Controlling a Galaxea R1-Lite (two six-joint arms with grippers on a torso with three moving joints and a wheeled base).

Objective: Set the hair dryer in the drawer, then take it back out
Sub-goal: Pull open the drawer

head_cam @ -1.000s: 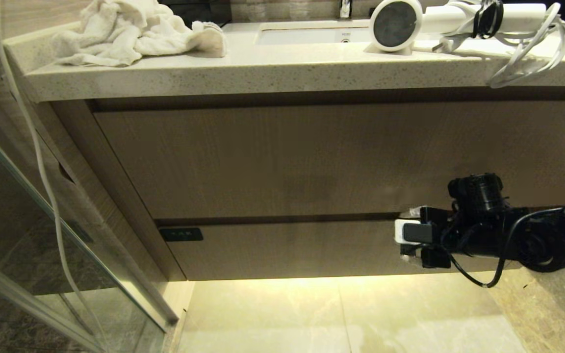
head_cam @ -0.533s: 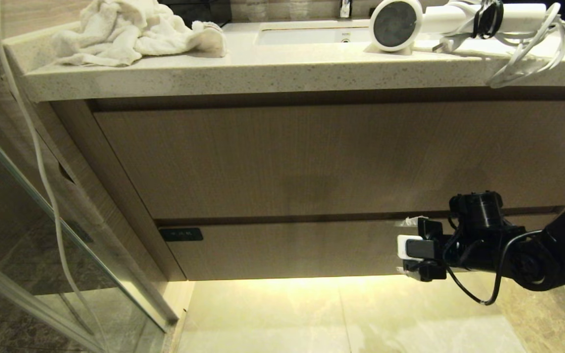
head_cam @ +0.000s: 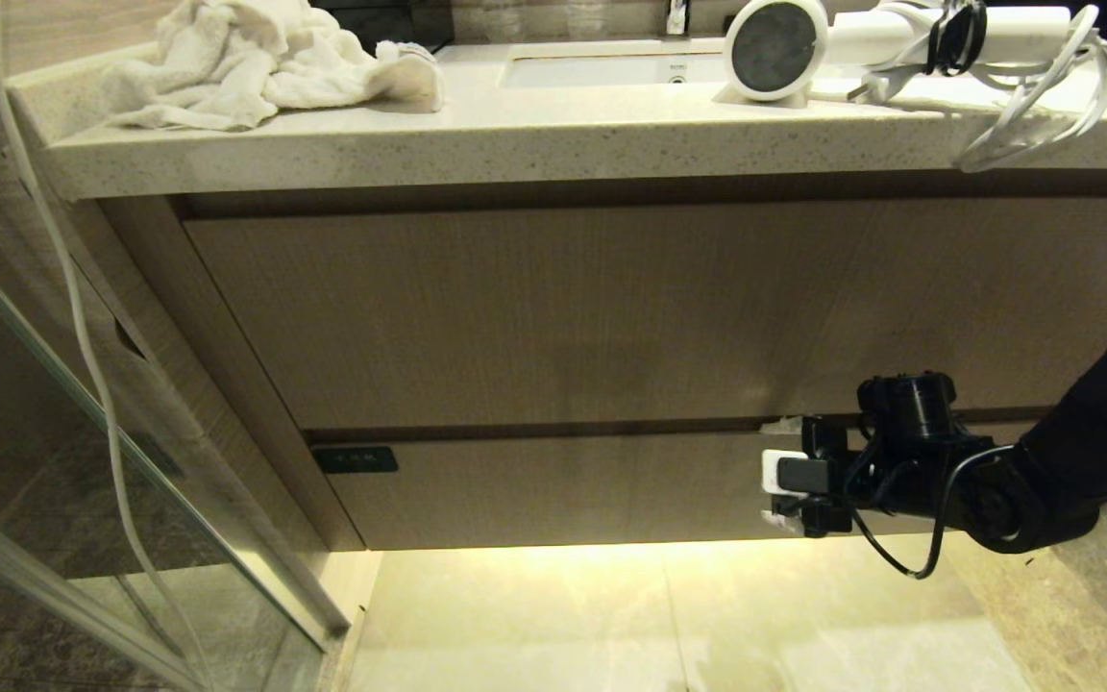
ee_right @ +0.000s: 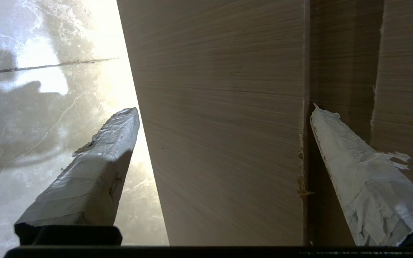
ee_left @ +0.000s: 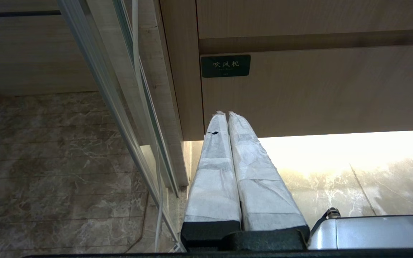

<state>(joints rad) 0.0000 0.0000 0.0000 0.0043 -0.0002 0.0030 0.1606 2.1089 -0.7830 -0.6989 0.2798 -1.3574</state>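
Note:
The white hair dryer (head_cam: 776,48) lies on the countertop (head_cam: 515,144) at the far right, its dark round end facing me and its bundled cord draped over the edge. Below, the drawer (head_cam: 553,490) is closed, its black label (head_cam: 355,459) at the left end. My right gripper (head_cam: 779,471) is open at the drawer's right part. One of its fingers (ee_right: 99,161) is just above the bottom edge and the other is at the gap above, with the drawer front (ee_right: 224,143) between them. My left gripper (ee_left: 227,114) is shut and empty, pointing at the label (ee_left: 225,66).
A taller wood-grain front (head_cam: 563,308) sits above the drawer. A crumpled white towel (head_cam: 256,62) and a sink (head_cam: 611,67) are on the counter. A glass door (head_cam: 83,432) with a hanging white hose (head_cam: 83,336) stands at the left. Marble floor (head_cam: 659,615) lies below.
My right forearm has swung upward at the right edge. The gripper dipped and edged slightly left along the drawer front. The drawer and hair dryer have not moved.

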